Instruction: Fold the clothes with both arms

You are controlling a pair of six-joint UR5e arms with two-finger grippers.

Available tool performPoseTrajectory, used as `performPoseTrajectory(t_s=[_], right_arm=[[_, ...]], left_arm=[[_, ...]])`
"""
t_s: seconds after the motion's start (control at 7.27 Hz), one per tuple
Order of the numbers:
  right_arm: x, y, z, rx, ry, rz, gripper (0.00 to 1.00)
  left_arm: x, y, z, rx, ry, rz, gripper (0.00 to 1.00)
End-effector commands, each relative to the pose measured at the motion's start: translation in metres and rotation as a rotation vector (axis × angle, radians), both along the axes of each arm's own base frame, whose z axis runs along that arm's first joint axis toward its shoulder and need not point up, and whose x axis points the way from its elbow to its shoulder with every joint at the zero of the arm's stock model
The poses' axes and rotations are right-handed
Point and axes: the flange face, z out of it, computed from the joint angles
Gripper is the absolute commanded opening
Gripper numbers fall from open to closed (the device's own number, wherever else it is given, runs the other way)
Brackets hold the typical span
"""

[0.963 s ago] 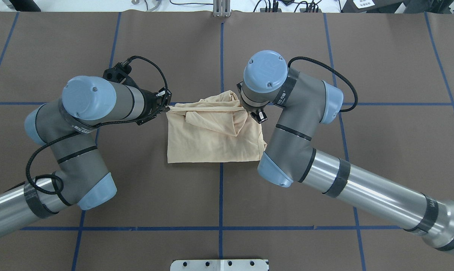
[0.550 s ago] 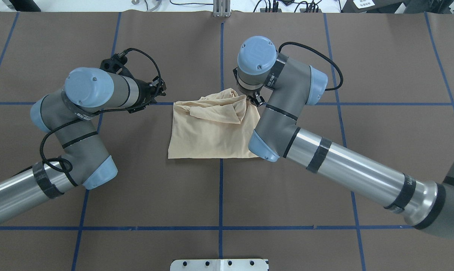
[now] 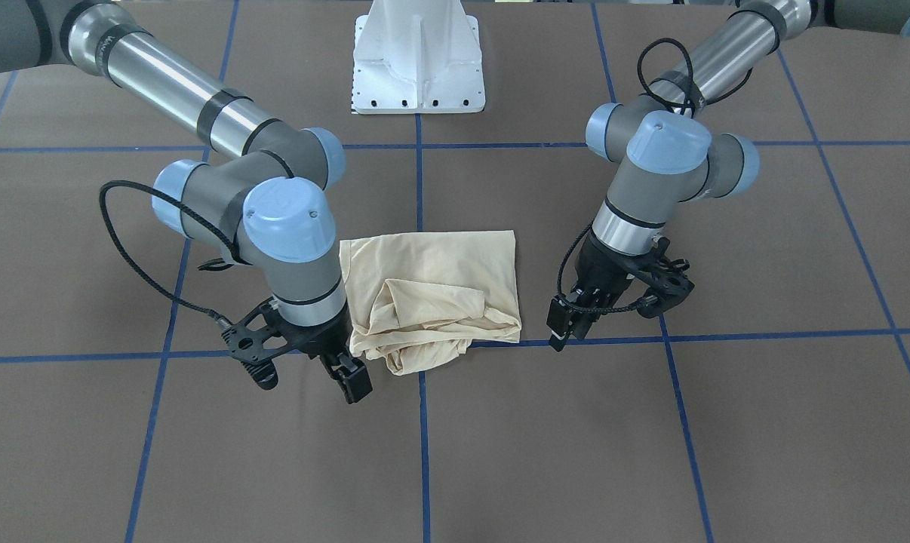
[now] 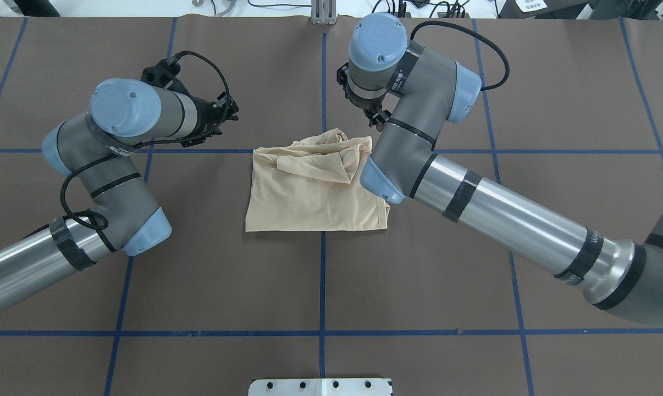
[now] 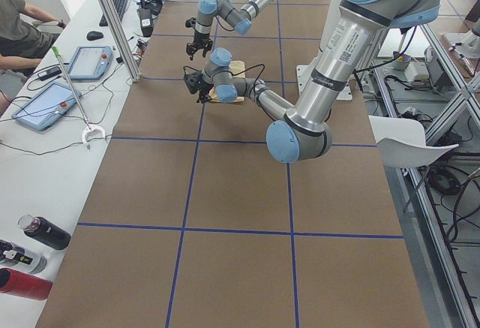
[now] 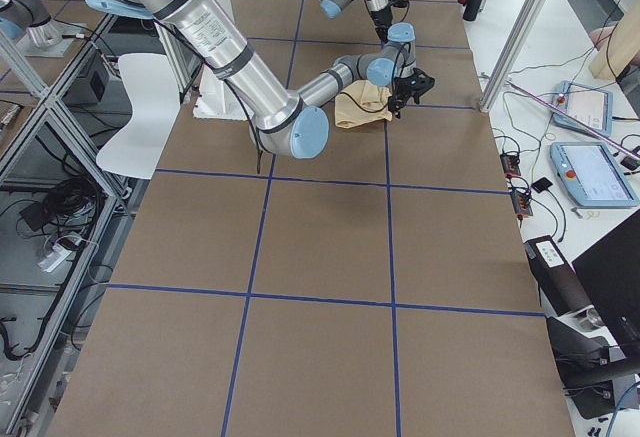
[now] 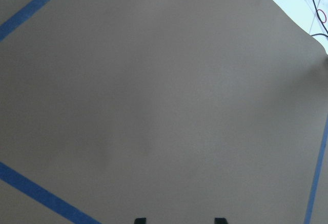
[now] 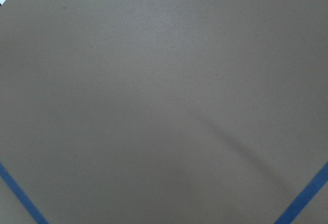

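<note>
The pale cream-yellow shirt (image 4: 309, 198) lies folded in the middle of the brown table, with a bunched, rumpled fold along its far edge (image 3: 425, 317). No print shows. My left gripper (image 4: 232, 113) is open and empty, hanging above the table to the left of the shirt's far edge; the front view also shows the left gripper (image 3: 564, 332) clear of the cloth. Its two fingertips (image 7: 139, 220) stand apart over bare table. My right gripper (image 4: 379, 117) is off the shirt's far right corner; in the front view the right gripper (image 3: 353, 381) looks open and holds nothing.
The white pedestal base (image 3: 417, 68) stands at the near middle edge. Blue tape lines (image 4: 322, 286) grid the brown table cover. My right forearm (image 4: 502, 214) crosses above the shirt's right edge. Tablets (image 5: 41, 103) and bottles (image 5: 30, 257) lie on the operators' side bench.
Both grippers have let go of the shirt's far corners and moved away toward the table's far side. The shirt's far edge has dropped and lies bunched.
</note>
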Motion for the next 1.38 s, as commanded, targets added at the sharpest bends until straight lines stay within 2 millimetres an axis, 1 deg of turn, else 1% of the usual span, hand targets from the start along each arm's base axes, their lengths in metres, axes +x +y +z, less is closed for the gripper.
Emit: performPoseTrajectory(t_s=[0.0,0.14,0.28,0.41,0.55,0.69,0.83,0.96,1.1,1.24], right_arm=[[0.1,-0.014,0.072,0.085,0.042,-0.144,1.0],[0.154,-0.017,0.108,0.149,0.074,-0.219,1.0],[0.21,-0.019,0.139,0.213,0.09,-0.3,1.0],[0.261,-0.009,0.171,0.251,0.089,-0.362,1.0],[0.322,0.005,0.21,0.319,0.092,-0.45,1.0],[0.385,0.013,0.245,0.376,0.082,-0.524,1.0],[0.436,0.019,0.265,0.43,0.102,-0.611,1.0],[0.487,0.023,0.284,0.482,0.145,-0.732,1.0],[0.524,0.03,0.293,0.526,0.165,-0.848,1.0],[0.532,0.037,0.285,0.538,0.167,-0.878,1.0]], left_arm=[[-0.06,0.014,0.0,0.169,-0.045,0.128,0.68],[-0.081,0.022,0.016,0.252,-0.101,0.168,1.0],[-0.106,0.023,0.031,0.319,-0.149,0.202,1.0],[-0.143,0.027,0.056,0.398,-0.192,0.295,1.0],[-0.201,0.03,0.094,0.491,-0.278,0.358,1.0],[-0.251,0.034,0.13,0.566,-0.38,0.389,1.0],[-0.297,0.037,0.161,0.62,-0.451,0.433,1.0],[-0.345,0.038,0.187,0.666,-0.505,0.464,1.0],[-0.392,0.038,0.211,0.672,-0.545,0.509,1.0],[-0.425,0.032,0.228,0.674,-0.582,0.57,1.0]])
